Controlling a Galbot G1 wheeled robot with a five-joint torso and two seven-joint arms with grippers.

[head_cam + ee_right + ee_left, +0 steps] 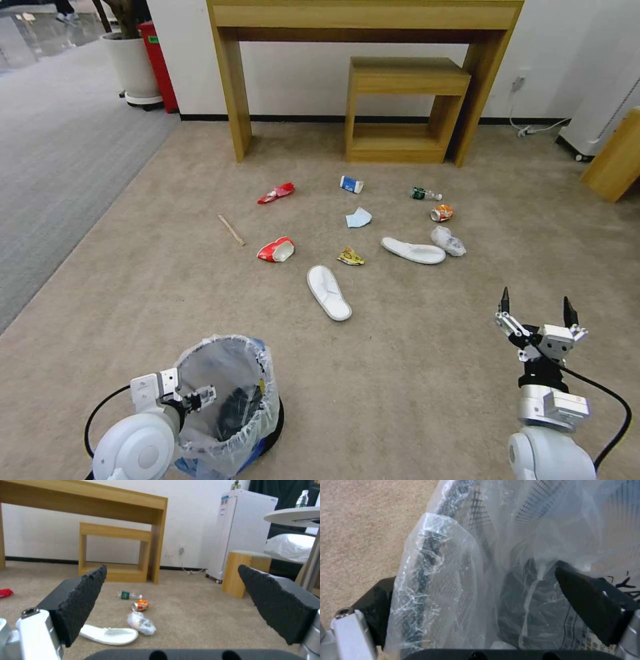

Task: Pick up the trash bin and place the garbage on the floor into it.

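Note:
The trash bin (227,400), round with a black base and a crinkled clear liner, stands on the beige floor (413,373) at the near left. My left gripper (190,397) is open astride its rim (426,552), one finger outside the wall and one inside the bag. My right gripper (535,301) hovers open and empty at the near right. Garbage lies ahead: two white slippers (328,292) (413,251), red crushed cups (276,249) (276,193), a blue-white cup (351,184), a mask (358,217), a bottle (425,194), an orange can (441,213), a white wad (447,241), a yellow wrapper (350,257) and a stick (231,229).
A tall wooden desk (363,20) with a low wooden shelf (400,107) under it stands against the far wall. Grey ribbed carpet (60,153) borders the left. A wooden block (617,160) and a white appliance (243,530) stand at the right. Open carpet separates my grippers from the litter.

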